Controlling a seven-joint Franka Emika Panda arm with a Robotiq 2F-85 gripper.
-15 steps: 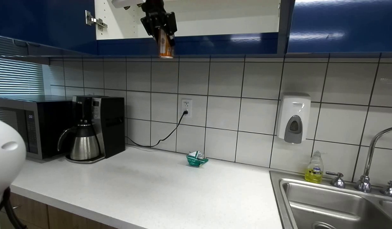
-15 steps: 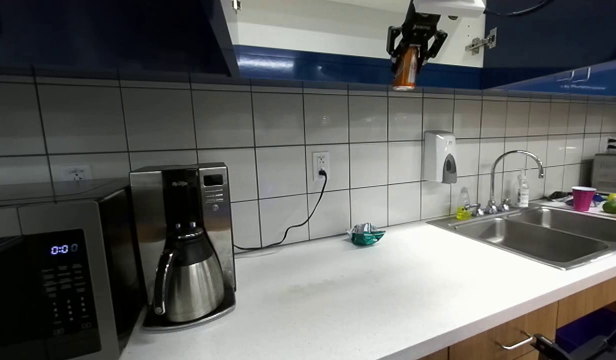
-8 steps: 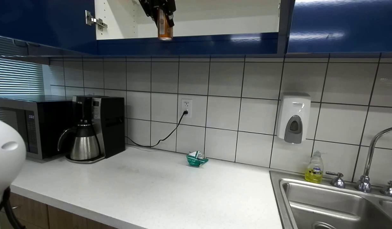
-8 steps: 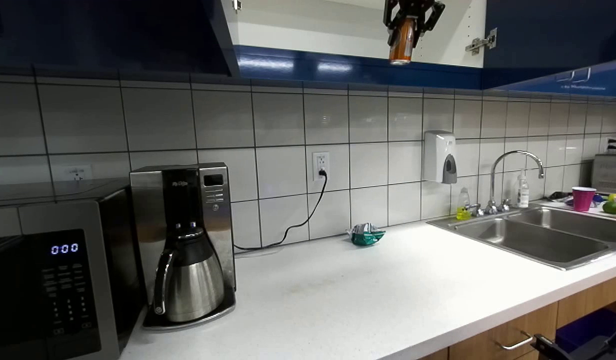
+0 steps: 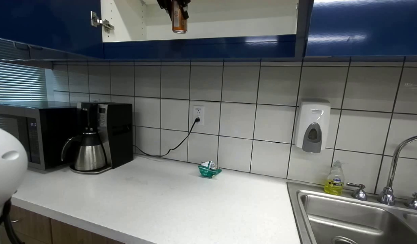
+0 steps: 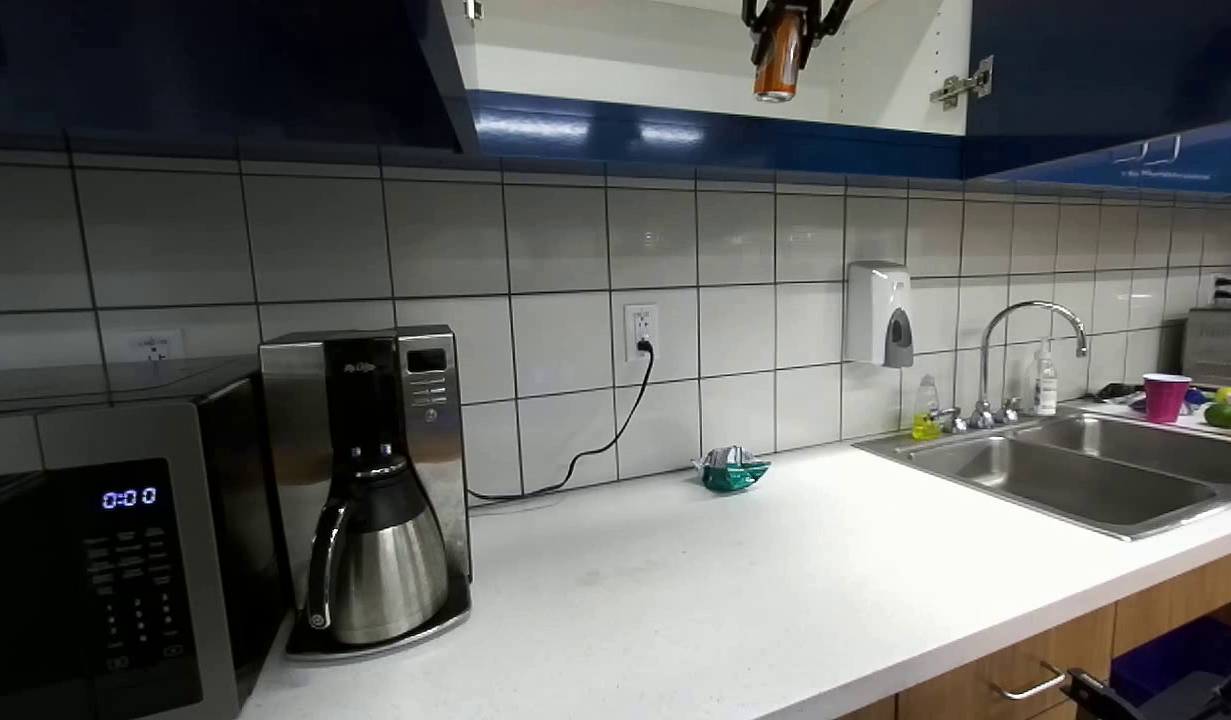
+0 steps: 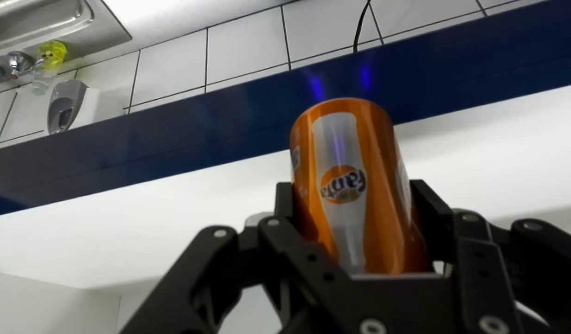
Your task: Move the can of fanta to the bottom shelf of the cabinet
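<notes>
"Orange Fanta can (image 7: 355, 185), position?"

"Up at the mouth of the blue cabinet (image 5: 235, 20), leaning slightly. In both exterior views its base shows just above the front rail (image 6: 595, 130). Past the rail or in front of it, can't tell."

"Gripper (image 7: 352, 200)?"

"Clamped on the can, one jaw either side, clear in the wrist view. Exterior views crop most of it."

"Step?"

"Lining up to carry it in, I'd say. Not placed yet."

"What goes wrong?"

"Main one: it dips on the way in, base catches the rail, can twists in the jaws or pops out. Wall looks smooth and round, so a knock could turn it."

"And the release?"

"Rail hides the bottom shelf in both exterior views, so height is hard to judge. Let go too high, it lands on that lean and tips. Let go short of the rail, it drops to the countertop (image 5: 181, 203), maybe near the teal packet (image 6: 732, 470)."

"Anything sideways?"

"Swinging wide could bump the swung-out door (image 5: 45, 27)."

"Fix?"

"Keep the base clear of the rail, level the can, go in deep, lower till it seats, then release."
</notes>
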